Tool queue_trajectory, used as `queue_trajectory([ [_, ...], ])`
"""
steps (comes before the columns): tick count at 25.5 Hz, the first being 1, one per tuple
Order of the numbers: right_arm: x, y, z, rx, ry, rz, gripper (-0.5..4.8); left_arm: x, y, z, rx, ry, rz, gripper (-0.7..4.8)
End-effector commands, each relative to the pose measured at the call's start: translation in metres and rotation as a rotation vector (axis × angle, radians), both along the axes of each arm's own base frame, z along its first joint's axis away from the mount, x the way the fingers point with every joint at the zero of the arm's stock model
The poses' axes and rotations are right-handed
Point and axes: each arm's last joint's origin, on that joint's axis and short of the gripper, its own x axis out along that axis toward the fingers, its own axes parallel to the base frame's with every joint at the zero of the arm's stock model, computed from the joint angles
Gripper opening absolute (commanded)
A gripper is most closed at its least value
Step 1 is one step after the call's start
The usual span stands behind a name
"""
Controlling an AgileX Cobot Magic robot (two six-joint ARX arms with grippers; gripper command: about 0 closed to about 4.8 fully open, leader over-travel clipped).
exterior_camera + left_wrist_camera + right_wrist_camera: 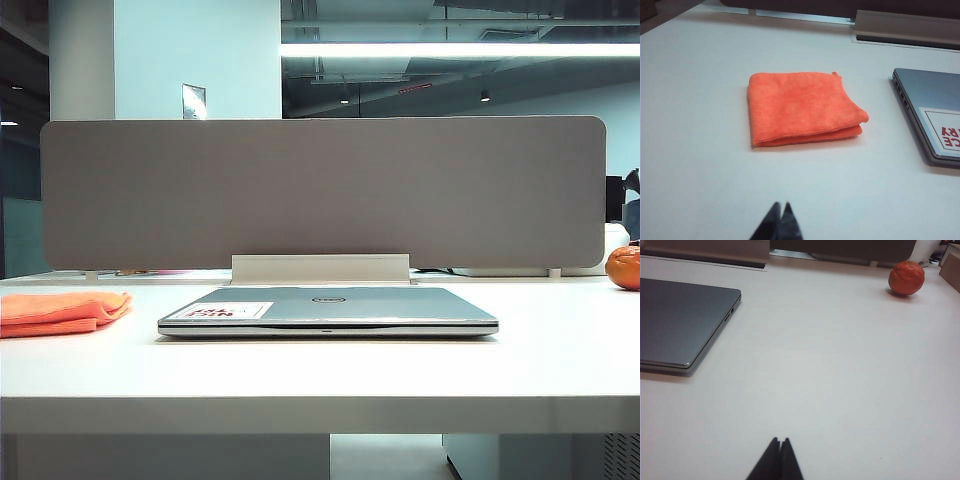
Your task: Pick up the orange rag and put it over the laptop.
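Observation:
The orange rag (60, 311) lies folded on the white table at the left, apart from the laptop. The left wrist view shows the rag (802, 107) flat and square, with my left gripper (781, 205) shut and empty some way short of it. The closed silver-grey laptop (328, 310) sits mid-table, its white-and-red sticker (218, 312) at the near left corner; one edge of the laptop (932, 107) shows beside the rag. My right gripper (780, 441) is shut and empty over bare table, with the laptop (682, 322) off to one side. Neither arm appears in the exterior view.
A round orange fruit-like ball (625, 266) rests at the table's far right edge, also seen as the ball (906, 278) in the right wrist view. A grey divider panel (320, 190) stands along the back of the table.

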Motion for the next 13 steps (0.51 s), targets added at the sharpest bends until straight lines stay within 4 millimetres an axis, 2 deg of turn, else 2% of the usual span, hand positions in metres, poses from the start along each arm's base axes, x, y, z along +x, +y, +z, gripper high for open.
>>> queue_trajectory([
  [1,0.0003,0.0001,0.0001,-0.002,-0.009,0.003,-0.05,0.0001,0.0000,-0.0019,-0.002,0.009,-0.005,-0.06],
  [5,0.0003,0.0001,0.0002,-0.009,-0.010,0.002,-0.05,0.0001,0.0000,-0.0019,-0.002,0.009,-0.005,-0.06],
  [9,0.0003,-0.0030,0.0013,-0.054,-0.020,-0.097,-0.05,0.0001,0.0000,-0.0019,-0.002,0.009,-0.005,-0.06],
  [13,0.0003,-0.0032,0.0014,-0.055,-0.021,-0.105,-0.05,0.0001,0.0000,-0.0019,-0.002,0.009,-0.005,-0.06],
])
